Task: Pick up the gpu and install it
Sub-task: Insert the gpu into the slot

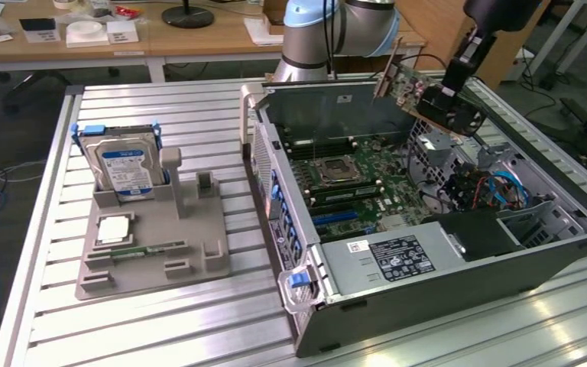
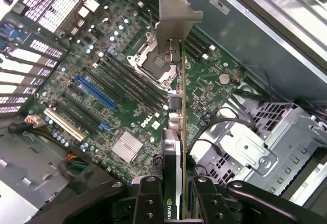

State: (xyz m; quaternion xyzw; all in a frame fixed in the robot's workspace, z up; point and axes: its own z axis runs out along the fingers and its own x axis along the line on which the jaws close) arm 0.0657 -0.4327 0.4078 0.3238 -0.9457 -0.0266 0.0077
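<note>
My gripper (image 1: 445, 105), jaws partway closed, clamps the gpu (image 1: 403, 76) in the air above the open case's (image 1: 457, 294) motherboard (image 2: 212, 83), where any tilt or miss at the blue slot (image 2: 96, 92) could jam it.

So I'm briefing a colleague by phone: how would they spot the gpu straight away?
Find the open computer case on the slatted table. Above it the gripper holds the gpu tilted in the air. It is a green circuit board with a silver end bracket, unlike the blue-labelled hard drive standing in the grey tray.
</note>
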